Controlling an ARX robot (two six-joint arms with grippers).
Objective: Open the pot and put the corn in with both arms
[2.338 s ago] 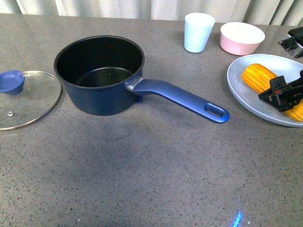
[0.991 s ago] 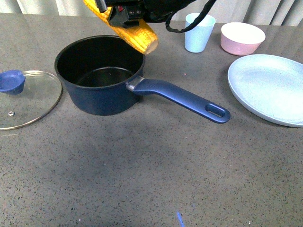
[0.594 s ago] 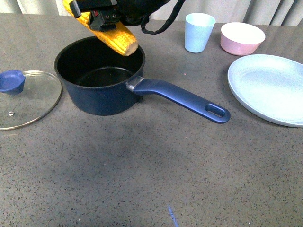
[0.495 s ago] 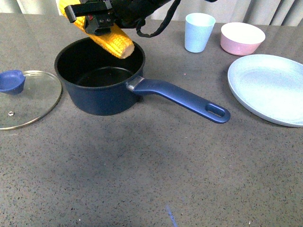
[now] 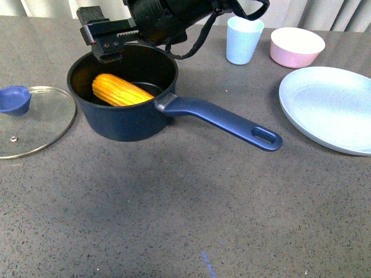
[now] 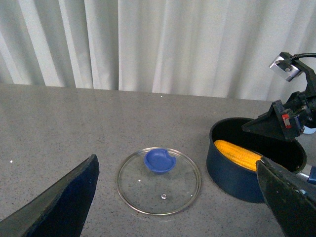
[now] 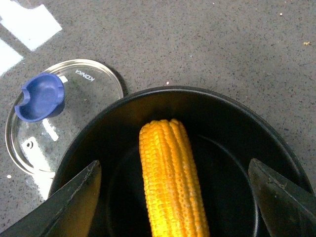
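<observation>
The navy-blue pot [image 5: 124,119] stands on the grey table with its lid off, its long handle [image 5: 226,123] pointing right. The yellow corn cob [image 5: 120,90] lies inside it, also seen in the right wrist view [image 7: 170,177] and the left wrist view [image 6: 237,153]. My right gripper [image 5: 104,41] hangs open and empty just above the pot's far rim, its fingers [image 7: 281,197] spread wide either side of the corn. My left gripper [image 6: 182,207] is open and empty, away to the pot's left; it does not show in the front view.
The glass lid [image 5: 40,124] with its blue knob [image 5: 14,99] lies flat to the left of the pot. A light-blue cup [image 5: 242,39], a pink bowl [image 5: 296,46] and an empty grey-blue plate [image 5: 330,107] stand at the right. Curtains hang behind the table.
The right gripper carried the corn from the plate to above the pot, then let go. The corn has dropped and lies in the pot. The gripper is open.
</observation>
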